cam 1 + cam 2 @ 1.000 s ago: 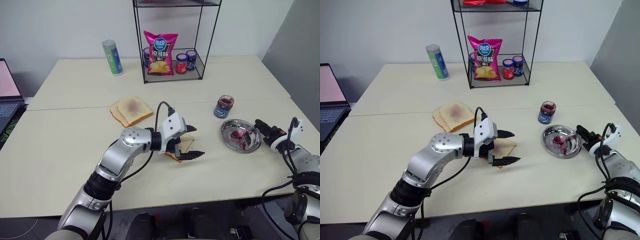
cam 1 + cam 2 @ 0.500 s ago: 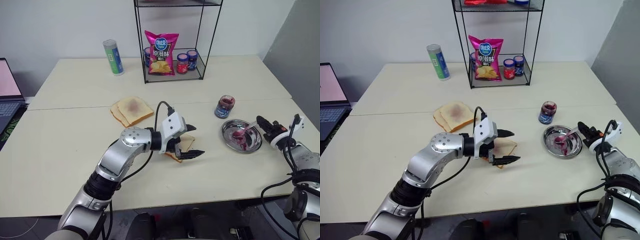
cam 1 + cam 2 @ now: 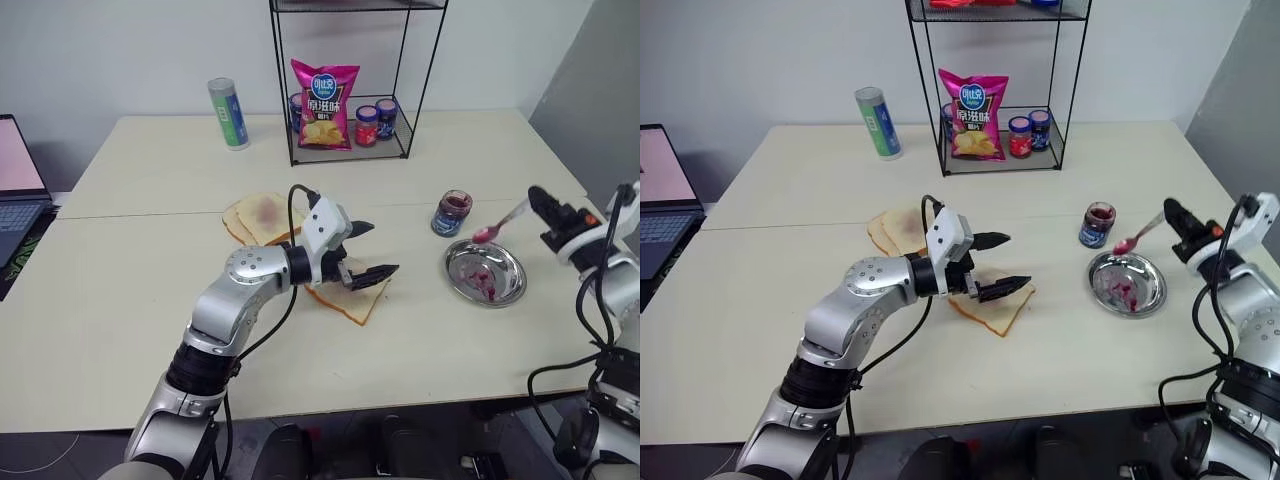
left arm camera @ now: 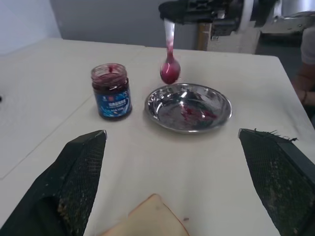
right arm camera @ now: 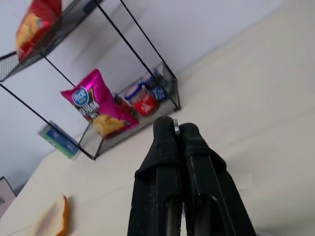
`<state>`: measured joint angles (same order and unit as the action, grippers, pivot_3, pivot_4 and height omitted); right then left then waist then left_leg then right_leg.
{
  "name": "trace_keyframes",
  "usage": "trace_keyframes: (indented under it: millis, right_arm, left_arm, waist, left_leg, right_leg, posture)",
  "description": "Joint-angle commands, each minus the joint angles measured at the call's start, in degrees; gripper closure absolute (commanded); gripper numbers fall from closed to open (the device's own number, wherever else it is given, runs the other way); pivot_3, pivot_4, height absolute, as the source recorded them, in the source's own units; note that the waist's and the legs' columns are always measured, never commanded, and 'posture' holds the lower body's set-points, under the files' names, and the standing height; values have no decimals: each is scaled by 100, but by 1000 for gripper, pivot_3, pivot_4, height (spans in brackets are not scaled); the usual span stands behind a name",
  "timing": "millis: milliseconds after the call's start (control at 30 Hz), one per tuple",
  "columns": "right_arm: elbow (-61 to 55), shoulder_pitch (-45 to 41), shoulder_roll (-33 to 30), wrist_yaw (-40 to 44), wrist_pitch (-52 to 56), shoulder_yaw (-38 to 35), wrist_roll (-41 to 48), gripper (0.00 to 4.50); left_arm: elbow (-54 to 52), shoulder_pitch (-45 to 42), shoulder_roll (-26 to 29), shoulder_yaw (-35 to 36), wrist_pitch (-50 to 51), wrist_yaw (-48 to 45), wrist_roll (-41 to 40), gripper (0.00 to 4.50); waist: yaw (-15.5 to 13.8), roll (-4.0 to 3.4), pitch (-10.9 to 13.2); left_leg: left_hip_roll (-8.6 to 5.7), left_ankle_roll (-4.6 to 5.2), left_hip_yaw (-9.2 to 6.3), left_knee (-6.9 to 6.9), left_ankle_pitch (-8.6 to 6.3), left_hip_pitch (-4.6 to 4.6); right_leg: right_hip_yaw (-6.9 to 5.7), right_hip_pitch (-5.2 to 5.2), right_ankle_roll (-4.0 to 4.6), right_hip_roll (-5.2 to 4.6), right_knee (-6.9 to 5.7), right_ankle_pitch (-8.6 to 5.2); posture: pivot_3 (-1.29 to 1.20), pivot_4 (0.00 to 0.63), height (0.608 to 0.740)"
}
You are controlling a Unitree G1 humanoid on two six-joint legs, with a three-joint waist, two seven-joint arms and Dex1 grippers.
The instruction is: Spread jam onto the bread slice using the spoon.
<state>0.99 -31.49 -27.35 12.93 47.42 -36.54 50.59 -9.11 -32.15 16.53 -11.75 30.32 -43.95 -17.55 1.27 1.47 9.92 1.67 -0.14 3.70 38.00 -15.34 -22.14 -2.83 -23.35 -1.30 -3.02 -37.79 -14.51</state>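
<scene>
Right end effector clamped on the spoon handle, fingers together, spoon in the air above the far rim of the steel dish, bowl smeared with jam. Left end effector fingers wide apart, hovering over the bread slice, which lies on the surface well to the left of the dish. Jam jar stands lidless just behind the dish.

Progress guess: spoon only just picked up from the dish, not yet carried to the bread; scooping, transfer and spreading still left. Red smear on the back slice mostly visible beside the left end effector.

Left wrist view shows the smeared spoon bowl, jam streaks inside the dish and the jar label close up; the head views show the bread. Right wrist view shows the shut fingers and the wire rack beyond.
</scene>
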Motion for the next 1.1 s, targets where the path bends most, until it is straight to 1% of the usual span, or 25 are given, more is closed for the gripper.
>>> trace_keyframes:
  millis: [33, 133, 267, 333, 433, 700, 833, 1100]
  right_arm:
    - [-95, -680, -48, -463, -572, 197, -377, 4465]
    - [185, -914, 8, -548, -973, 409, -733, 4465]
    - [609, -1047, -28, -276, -1611, 1017, -1434, 4465]
    - [750, -1061, -7, -203, -1809, 1160, -1622, 4465]
    - [875, -1084, 38, -58, -1947, 1325, -1738, 4465]
    - [1228, -1209, 67, 175, -2311, 1635, -2144, 4465]
    - [1304, -1157, 46, 444, -2587, 1995, -2512, 4465]
    - [1613, -1099, 174, 491, -3003, 2253, -2975, 4465]
  left_arm:
    - [217, -284, -438, 147, -402, 496, 97, 0]
    - [187, -228, -499, 63, -458, 436, 99, 0]
    - [151, -228, -566, -2, -449, 404, 49, 0]
    - [142, -240, -570, -20, -454, 400, 67, 0]
    - [108, -259, -543, 9, -430, 399, 47, 0]
    - [-140, -81, -500, -56, -330, 433, 25, 0]
    - [-194, -78, -455, -4, -298, 464, 37, 0]
    - [-329, -21, -356, -15, -269, 503, 65, 0]
  waist:
    - [-2, 0, 0]
    - [-9, 0, 0]
    - [-10, -1, -1]
    - [-12, -1, 0]
    - [-30, -1, 0]
    - [-33, -1, 0]
    - [-28, -1, -1]
    - [-35, -1, -1]
  left_leg:
    - [-2, 0, 0, 1, 0, -6]
    - [1, 0, -6, -3, 0, -20]
    - [0, 1, -2, -2, 0, -41]
    - [-2, 1, 2, -1, 0, -59]
    - [-1, 0, 3, 0, 1, -81]
    - [0, 1, 2, 1, 0, -78]
    - [0, 1, 3, 1, 0, -78]
    - [-1, 0, 4, 5, 1, -77]
  right_leg:
    - [1, -5, 0, 0, -1, 0]
    - [-8, -9, 2, 2, 5, 2]
    - [-8, -27, 21, 1, 7, 13]
    - [-6, -45, 22, 0, 7, 14]
    - [-6, -72, 23, 0, -1, 15]
    - [-8, -72, 24, -2, -7, 15]
    - [-8, -73, 24, -2, -10, 15]
    - [-6, -72, 24, -2, -12, 15]
  posture:
    - [0, 150, 740]
    - [0, 150, 740]
    - [0, 150, 740]
    - [0, 150, 740]
    - [0, 150, 740]
    - [0, 150, 740]
    - [0, 150, 740]
    - [0, 150, 740]
